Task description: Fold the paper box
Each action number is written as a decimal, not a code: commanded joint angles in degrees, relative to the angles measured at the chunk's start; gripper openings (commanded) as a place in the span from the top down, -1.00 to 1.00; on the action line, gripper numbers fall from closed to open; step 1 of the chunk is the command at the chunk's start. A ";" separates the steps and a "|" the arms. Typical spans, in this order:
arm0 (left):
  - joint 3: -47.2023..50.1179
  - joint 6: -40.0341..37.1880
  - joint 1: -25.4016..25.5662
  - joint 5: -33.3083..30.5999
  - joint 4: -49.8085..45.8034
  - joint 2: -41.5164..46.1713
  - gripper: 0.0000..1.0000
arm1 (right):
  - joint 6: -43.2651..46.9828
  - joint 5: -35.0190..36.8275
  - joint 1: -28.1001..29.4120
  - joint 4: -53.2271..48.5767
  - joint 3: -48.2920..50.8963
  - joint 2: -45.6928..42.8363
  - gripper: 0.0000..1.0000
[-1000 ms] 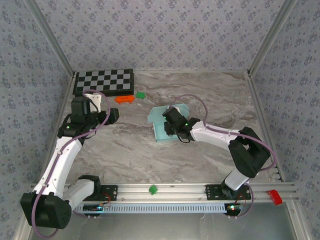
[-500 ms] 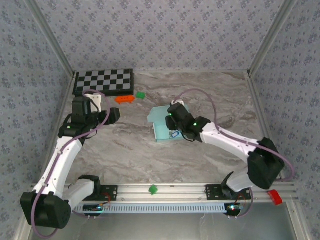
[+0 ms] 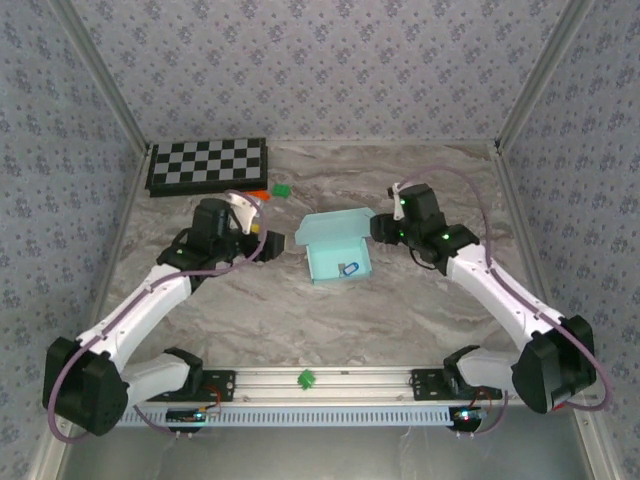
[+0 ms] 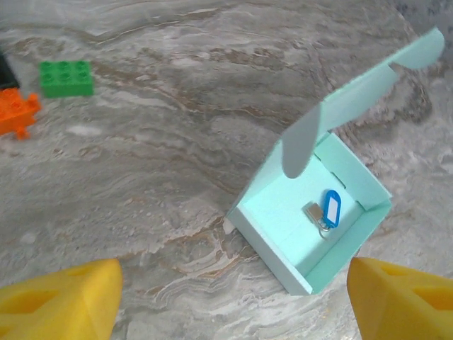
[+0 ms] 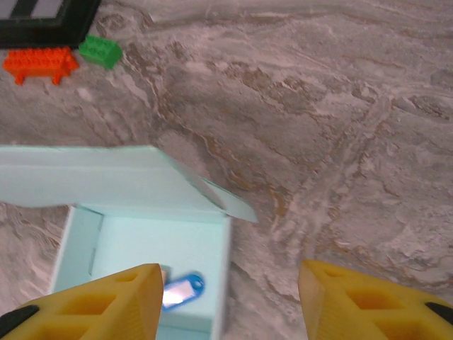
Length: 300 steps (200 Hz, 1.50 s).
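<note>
Paper box (image 3: 338, 255): lid flap raised, blue key tag (image 4: 330, 209) inside; sits between left gripper (image 3: 278, 241) and right gripper (image 3: 380, 228), both spread, neither touching; risk: one-sided push may skid light card, creasing lid.

A key tag (image 3: 349, 268) lies in the paper box (image 3: 325, 258), checkerboard (image 3: 208, 163) behind-left.

The marble table (image 3: 420, 310) bears the paper box (image 3: 330, 252), checkerboard (image 3: 207, 165), orange brick (image 4: 15, 113) and green brick (image 3: 281, 189).
</note>
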State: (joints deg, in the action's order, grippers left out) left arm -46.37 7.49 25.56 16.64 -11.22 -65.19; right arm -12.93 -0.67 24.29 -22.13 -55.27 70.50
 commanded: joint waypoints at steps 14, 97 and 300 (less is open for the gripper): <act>-1.93 -10.50 2.70 2.69 4.64 -4.70 -0.65 | 17.09 -11.93 -4.63 0.99 2.49 0.08 -0.18; -6.69 -8.79 4.33 3.48 10.36 -16.27 -0.63 | 22.82 -19.69 -9.23 4.32 -1.22 9.74 -0.29; -10.41 -3.27 5.99 0.24 11.23 -23.05 0.12 | 15.80 -20.70 -6.39 7.61 -5.12 18.48 0.11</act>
State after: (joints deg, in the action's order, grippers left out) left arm -54.70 3.44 31.27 17.12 -1.02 -87.55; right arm 4.38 -20.86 17.30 -14.76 -58.39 88.42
